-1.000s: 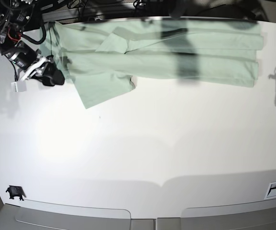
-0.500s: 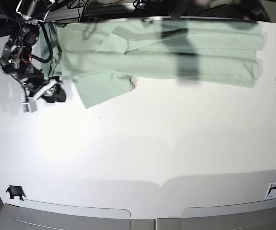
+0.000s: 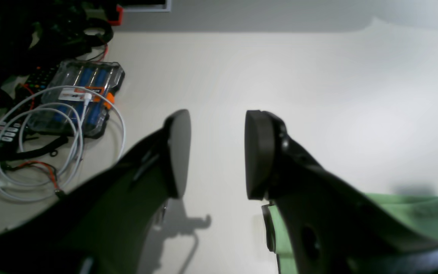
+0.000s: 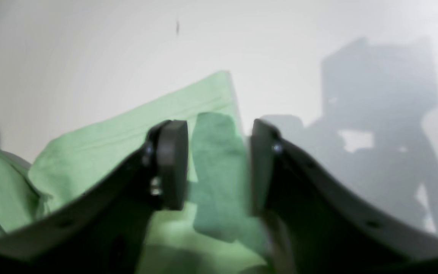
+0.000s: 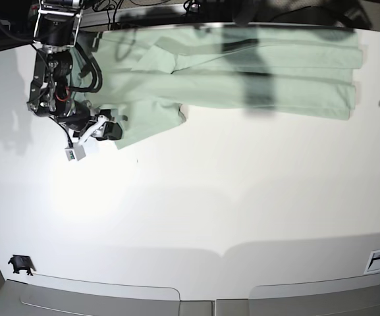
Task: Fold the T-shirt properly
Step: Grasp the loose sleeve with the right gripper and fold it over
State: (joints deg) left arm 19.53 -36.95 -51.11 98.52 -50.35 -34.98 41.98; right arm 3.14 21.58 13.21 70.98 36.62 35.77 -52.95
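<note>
Shirt: pale mint-green cloth T-shirt (image 5: 242, 69), flat on white table (image 5: 209, 197).
Right gripper (image 4: 219, 167): fingers apart, straddling the T-shirt's sleeve corner.
Left gripper (image 3: 217, 152): fingers wide, empty, beside the T-shirt's edge.

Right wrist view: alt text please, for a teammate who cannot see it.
The right pincer hangs open over a corner of the pale green T-shirt, with a fold of the cloth between its dark pads, on a white table. The arm's shadow falls on the table to the right.
</note>
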